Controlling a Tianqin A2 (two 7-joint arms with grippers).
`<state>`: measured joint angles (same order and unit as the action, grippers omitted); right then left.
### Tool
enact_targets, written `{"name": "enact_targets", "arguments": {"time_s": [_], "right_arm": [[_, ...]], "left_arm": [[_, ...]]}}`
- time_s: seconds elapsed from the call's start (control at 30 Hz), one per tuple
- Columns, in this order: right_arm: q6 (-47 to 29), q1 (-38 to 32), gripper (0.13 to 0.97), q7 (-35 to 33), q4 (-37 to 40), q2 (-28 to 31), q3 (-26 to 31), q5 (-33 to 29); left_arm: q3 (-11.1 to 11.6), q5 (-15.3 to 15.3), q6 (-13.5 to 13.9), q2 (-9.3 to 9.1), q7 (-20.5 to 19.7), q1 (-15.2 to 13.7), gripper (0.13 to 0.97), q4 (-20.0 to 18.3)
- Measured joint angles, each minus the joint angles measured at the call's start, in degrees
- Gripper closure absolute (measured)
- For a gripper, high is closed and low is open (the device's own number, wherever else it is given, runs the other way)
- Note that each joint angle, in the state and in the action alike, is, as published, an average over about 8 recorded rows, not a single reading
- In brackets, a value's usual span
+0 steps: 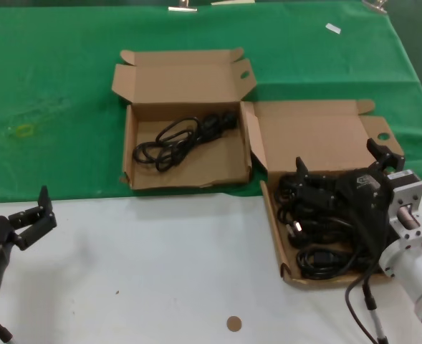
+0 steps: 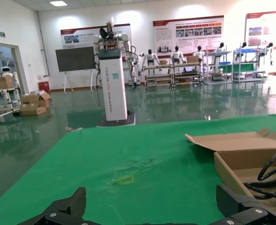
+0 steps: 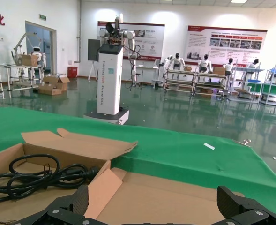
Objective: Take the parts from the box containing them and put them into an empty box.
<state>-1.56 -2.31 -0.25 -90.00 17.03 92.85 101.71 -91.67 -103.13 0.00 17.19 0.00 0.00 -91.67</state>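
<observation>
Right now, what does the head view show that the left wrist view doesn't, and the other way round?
Of the two, only the head view shows the right-hand box full of black cables, the right gripper open over it, and the white table. The left wrist view, unlike the head view, shows the hall with a white robot column. Both show the green cloth, the left-hand box holding one cable, and the open left gripper.

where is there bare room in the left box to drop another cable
Bare cardboard floor in the left box, between its cable and the right and near walls. The right box is crowded with cables under the open right tool.
</observation>
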Motion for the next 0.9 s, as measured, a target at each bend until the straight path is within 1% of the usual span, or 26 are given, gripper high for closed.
{"name": "enact_targets", "arguments": {"time_s": [0.9], "right_arm": [[0.0,0.0,0.129,0.0,0.0,0.0,0.0,0.0]], "left_arm": [[0.0,0.0,0.0,0.0,0.0,0.0,0.132,0.0]]}}
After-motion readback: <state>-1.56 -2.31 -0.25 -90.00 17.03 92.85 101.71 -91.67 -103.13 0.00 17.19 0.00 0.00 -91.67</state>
